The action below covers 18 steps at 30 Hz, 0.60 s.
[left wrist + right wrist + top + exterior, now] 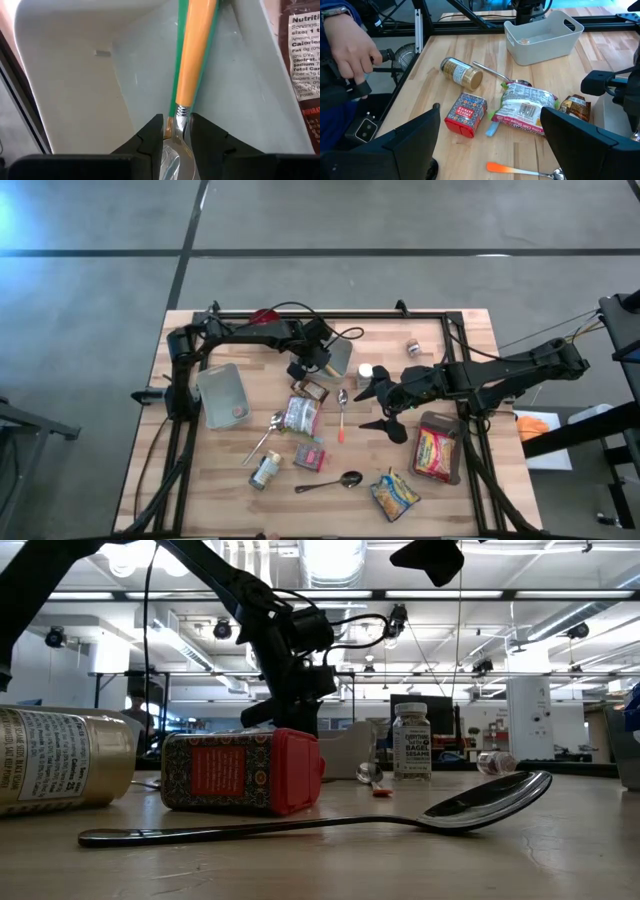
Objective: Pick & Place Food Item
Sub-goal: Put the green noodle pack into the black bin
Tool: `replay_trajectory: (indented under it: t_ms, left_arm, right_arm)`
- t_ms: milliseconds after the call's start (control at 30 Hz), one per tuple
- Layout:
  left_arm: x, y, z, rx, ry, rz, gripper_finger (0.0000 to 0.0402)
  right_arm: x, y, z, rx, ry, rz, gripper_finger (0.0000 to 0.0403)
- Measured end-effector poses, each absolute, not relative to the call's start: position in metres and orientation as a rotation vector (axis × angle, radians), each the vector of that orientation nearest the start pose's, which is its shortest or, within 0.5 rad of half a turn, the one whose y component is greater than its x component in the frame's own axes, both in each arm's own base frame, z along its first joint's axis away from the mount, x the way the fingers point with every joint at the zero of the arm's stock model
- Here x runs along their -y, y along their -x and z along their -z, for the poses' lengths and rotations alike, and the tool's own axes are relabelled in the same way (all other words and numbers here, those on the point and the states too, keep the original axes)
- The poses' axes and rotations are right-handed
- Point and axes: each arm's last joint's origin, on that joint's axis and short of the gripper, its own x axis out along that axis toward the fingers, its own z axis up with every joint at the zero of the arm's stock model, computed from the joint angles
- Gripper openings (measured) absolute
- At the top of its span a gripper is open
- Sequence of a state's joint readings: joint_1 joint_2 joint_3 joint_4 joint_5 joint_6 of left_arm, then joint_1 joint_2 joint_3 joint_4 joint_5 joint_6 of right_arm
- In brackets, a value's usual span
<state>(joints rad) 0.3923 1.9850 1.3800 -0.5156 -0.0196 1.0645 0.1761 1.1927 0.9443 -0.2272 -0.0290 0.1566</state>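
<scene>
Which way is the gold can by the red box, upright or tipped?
Tipped. The gold can lies on its side on the table near the red box; the low view agrees.

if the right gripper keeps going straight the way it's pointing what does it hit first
Probably the crinkled food pouch, lying on the table straight ahead between the open right gripper's fingers; the orange-handled spoon lies nearer but low, so depth is uncertain.

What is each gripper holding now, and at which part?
Left gripper sits at the orange-handled spoon's neck, inside the white bin; a firm grip cannot be told. Right gripper: open, empty.
</scene>
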Motion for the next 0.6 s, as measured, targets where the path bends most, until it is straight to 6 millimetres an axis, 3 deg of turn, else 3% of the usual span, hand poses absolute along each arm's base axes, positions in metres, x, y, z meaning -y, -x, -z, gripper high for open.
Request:
replay_trajectory:
  t_ms: [233, 400, 600]
  left_arm:
    - [-0.154, -0.370, -0.190, -1.147, -0.610, 0.129, 0.0095]
    - [-0.150, -0.363, -0.227, -1.073, -0.324, -0.041, 0.0095]
    - [-0.135, -0.340, -0.271, -0.979, 0.040, -0.246, 0.0095]
  right_arm:
    - [-0.046, -0.257, -0.302, -0.491, -0.118, -0.164, 0.0343]
    - [-0.046, -0.257, -0.302, -0.490, -0.119, -0.163, 0.0343]
    - [-0.046, -0.256, -0.302, -0.494, -0.141, -0.158, 0.0343]
